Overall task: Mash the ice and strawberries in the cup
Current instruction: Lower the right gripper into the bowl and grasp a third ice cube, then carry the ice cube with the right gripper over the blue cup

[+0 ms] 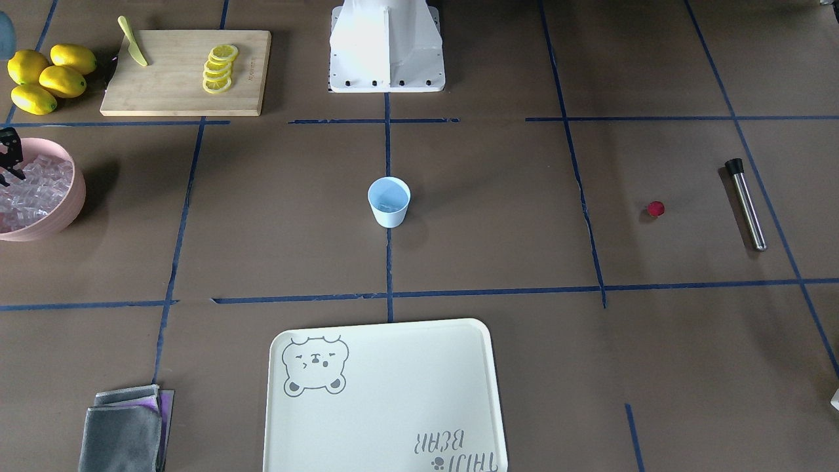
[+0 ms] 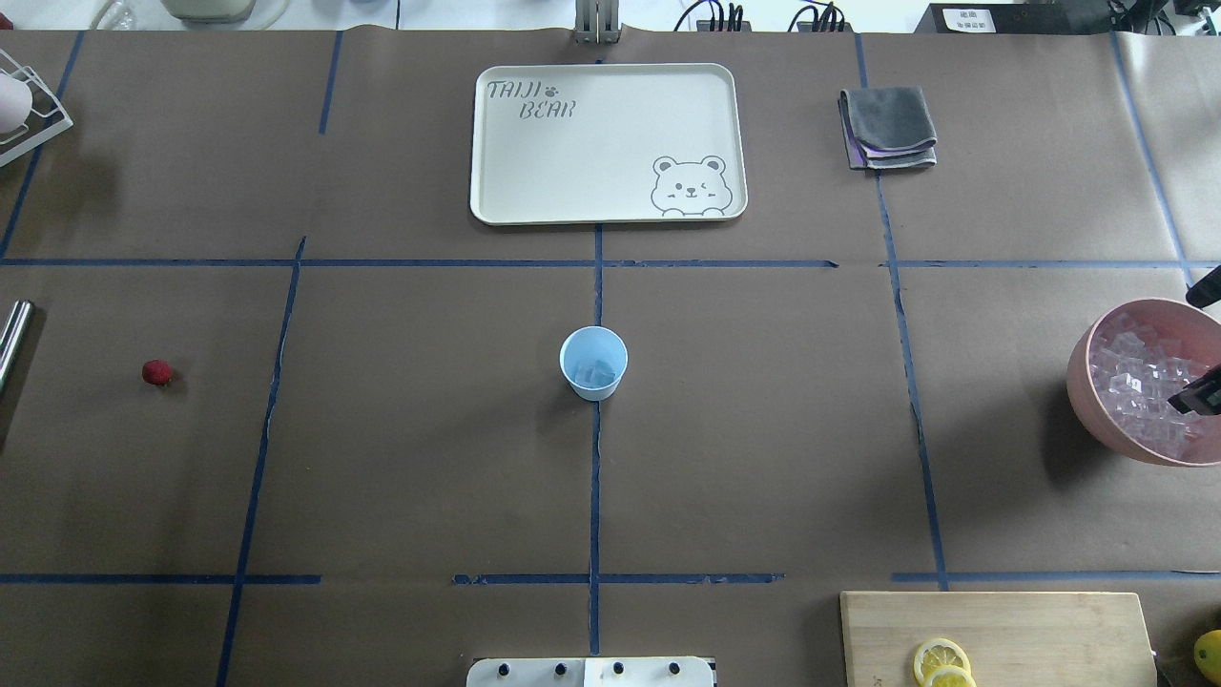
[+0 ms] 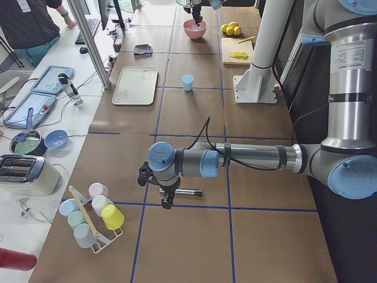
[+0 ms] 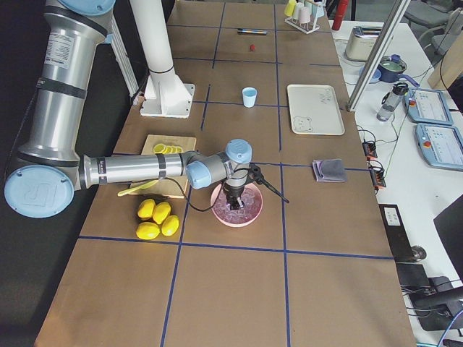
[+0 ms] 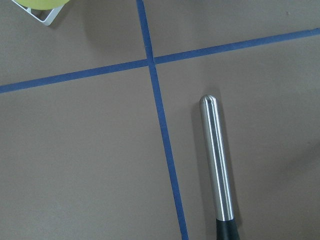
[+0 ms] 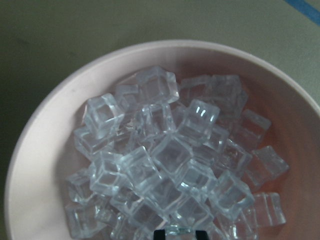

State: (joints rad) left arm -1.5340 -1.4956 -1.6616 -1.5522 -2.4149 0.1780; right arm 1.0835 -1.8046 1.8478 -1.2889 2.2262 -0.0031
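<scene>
Reaching out low and level across the brown paper-covered desk, the right arm bends its wrist straight down into the wide pink bowl. There the right gripper sits among the clear glassy ice cubes, its jaws narrowly apart with one cube lodged between them, seemingly pinching it to carry over. The small light-blue plastic cup stands upright at the desk's middle, well apart from the bowl, with a few cubes already inside. The small red strawberry lies bare on the desk, not yet in the cup, near the steel muddler with a black handle. The left arm also lies level, wrist turned down, so the left gripper hovers over that muddler, probably staged for mashing; its jaws are spread wide.
</scene>
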